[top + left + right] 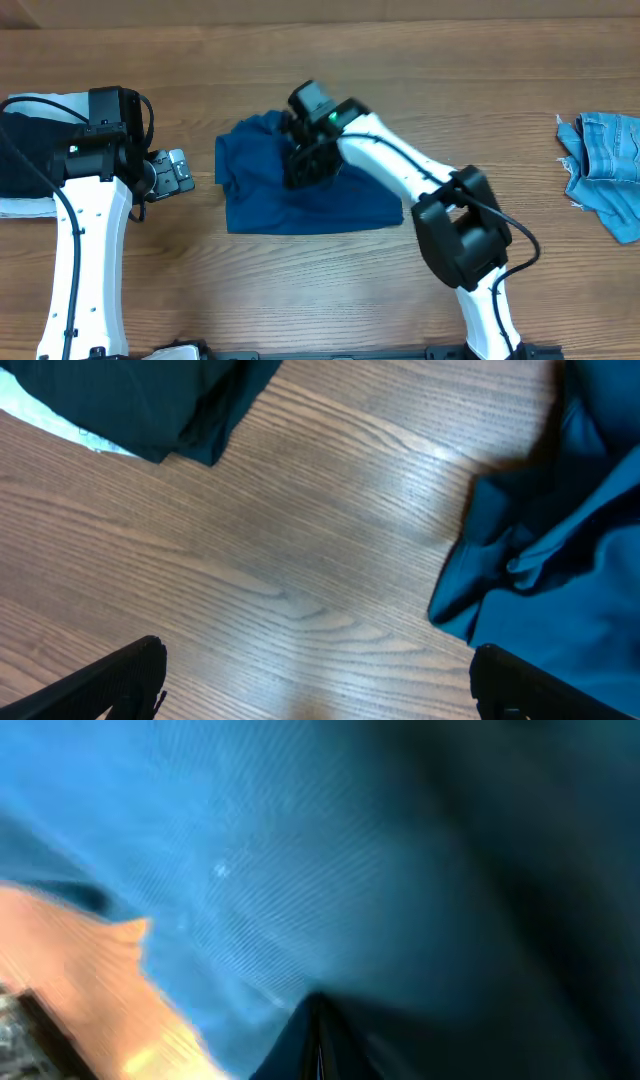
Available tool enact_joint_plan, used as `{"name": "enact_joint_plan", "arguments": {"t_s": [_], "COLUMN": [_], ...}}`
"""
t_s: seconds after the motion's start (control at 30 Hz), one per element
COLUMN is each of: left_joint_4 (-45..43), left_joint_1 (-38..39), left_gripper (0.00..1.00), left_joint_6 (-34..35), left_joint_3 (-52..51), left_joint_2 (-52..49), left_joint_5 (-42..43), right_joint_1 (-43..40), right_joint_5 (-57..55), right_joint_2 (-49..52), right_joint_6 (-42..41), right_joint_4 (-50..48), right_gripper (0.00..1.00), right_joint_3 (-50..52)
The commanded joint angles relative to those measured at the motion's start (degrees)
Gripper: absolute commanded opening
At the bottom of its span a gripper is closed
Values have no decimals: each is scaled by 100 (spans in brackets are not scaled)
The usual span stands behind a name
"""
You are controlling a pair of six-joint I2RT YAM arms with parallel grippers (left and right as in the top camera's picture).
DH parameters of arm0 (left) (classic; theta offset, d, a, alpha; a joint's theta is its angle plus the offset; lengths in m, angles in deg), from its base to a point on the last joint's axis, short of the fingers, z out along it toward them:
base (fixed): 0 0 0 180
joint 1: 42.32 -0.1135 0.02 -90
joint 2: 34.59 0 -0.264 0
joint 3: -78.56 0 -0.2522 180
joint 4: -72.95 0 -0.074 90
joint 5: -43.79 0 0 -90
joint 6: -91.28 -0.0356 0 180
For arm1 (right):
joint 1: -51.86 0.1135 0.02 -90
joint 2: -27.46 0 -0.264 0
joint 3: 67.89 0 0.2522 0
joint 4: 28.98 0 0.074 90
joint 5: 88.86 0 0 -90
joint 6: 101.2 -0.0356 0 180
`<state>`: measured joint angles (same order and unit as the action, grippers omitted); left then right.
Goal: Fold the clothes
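Polo shirt (300, 205), royal blue, is found bunched into a rough rectangle near the middle of the wooden surface (300, 300), a little left of centre in the overhead view. Its lower edge lies fairly straight; its upper left part is rumpled.

Near side: two white arms (85, 260) are seen rising from the near edge, one left, one right.

Mid-surface, left: the left gripper (180, 172) is positioned just beside the shirt's left edge, apart from it, over bare wood. Its jaws are spread wide and nothing is held. In the left wrist view the black fingers (120, 680) are seen at the two bottom corners, bare wood between them and a crumpled blue fold of the shirt at the right.

Mid-surface, centre: the right gripper (298, 172) is pressed down into the upper middle of the shirt, the arm reaching in from the right. Its jaws are closed tight. In the right wrist view blue knit fills nearly the whole frame, blurred, with a strip of wood at lower left. Whether a fold is pinched between the jaws cannot be told.

Far left: a near-black folded garment (25, 150) is noted at the surface's left edge, resting on a pale layer (20, 207), partly hidden by the left arm.

Far right: a light-blue frayed denim piece (605, 165) is noted at the right edge, well apart from the shirt.
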<state>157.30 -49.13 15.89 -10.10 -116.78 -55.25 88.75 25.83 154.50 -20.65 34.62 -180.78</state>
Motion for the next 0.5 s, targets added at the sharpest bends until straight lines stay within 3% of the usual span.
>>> {"name": "enact_joint_plan", "arguments": {"t_s": [0.0,0.2,0.3,0.47], "left_joint_4": [-13,-13,-13,-33], "left_joint_1": [-31,-31,-31,-31], "left_gripper": [100,100,100,100], "left_joint_6": [-85,-85,-636,-647], "left_joint_3": [26,26,26,26], "left_joint_2": [-22,-22,-22,-22], "left_joint_5": [-37,-37,-496,-485], "right_joint_1": [59,142,190,-28], "right_joint_5": [-94,216,9,-603], "right_joint_2": [417,-66,-573,-1624], "right_joint_6": [-533,-372,-208,-90], "right_joint_4": [-321,627,601,516], "right_gripper": [4,4,4,4], "right_joint_3": [671,719,719,643]}}
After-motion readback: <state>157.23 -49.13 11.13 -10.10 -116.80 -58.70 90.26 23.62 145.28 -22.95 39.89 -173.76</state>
